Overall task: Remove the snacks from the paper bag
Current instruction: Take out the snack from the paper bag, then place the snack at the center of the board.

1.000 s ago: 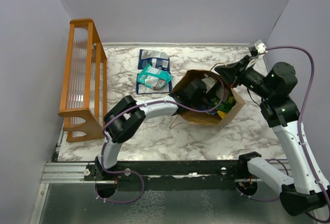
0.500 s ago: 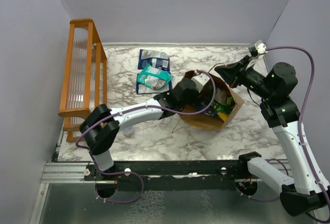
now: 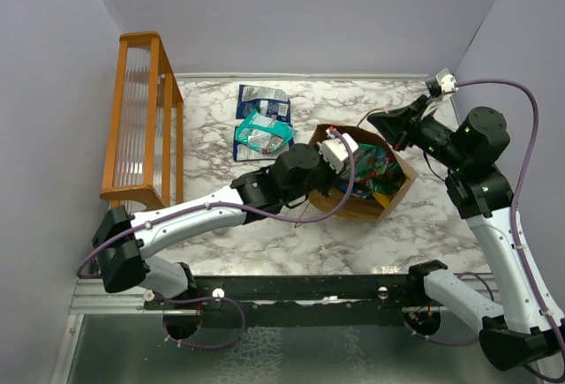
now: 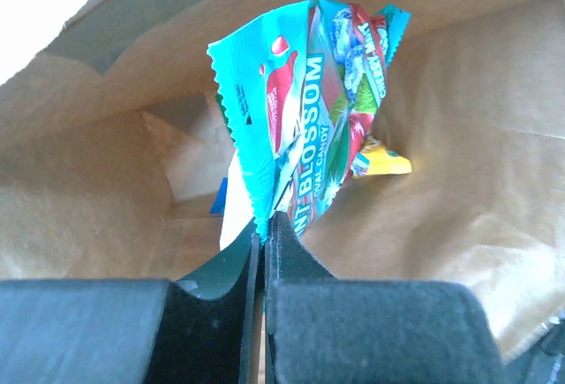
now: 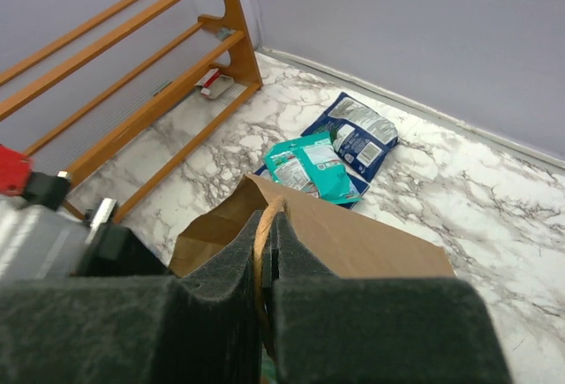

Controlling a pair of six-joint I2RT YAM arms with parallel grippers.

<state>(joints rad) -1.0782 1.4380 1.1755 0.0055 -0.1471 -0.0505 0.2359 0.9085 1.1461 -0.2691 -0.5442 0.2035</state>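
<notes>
The brown paper bag [image 3: 395, 192] stands open on the marble table; its wall shows in the right wrist view [image 5: 353, 238] and its inside in the left wrist view [image 4: 459, 119]. My left gripper [image 4: 263, 223] is shut on a teal packet with red-white print [image 4: 309, 128] and holds it up inside the bag's mouth; the packet also shows in the top view [image 3: 369, 160]. A yellow packet [image 4: 387, 160] lies deeper in the bag. My right gripper [image 5: 265, 225] is shut on the bag's twisted handle [image 5: 261, 243]. A dark blue packet [image 3: 263, 101] and a teal packet [image 3: 263, 131] lie on the table left of the bag.
An orange wooden rack [image 3: 141, 128] stands along the table's left side, also in the right wrist view [image 5: 132, 75]. A second dark blue packet [image 3: 243, 146] lies under the teal one. Grey walls close the table at back and sides.
My left arm has pulled back out of the bag toward the near left, lifting the teal packet up to the bag's mouth. The right arm has held still on the handle.
</notes>
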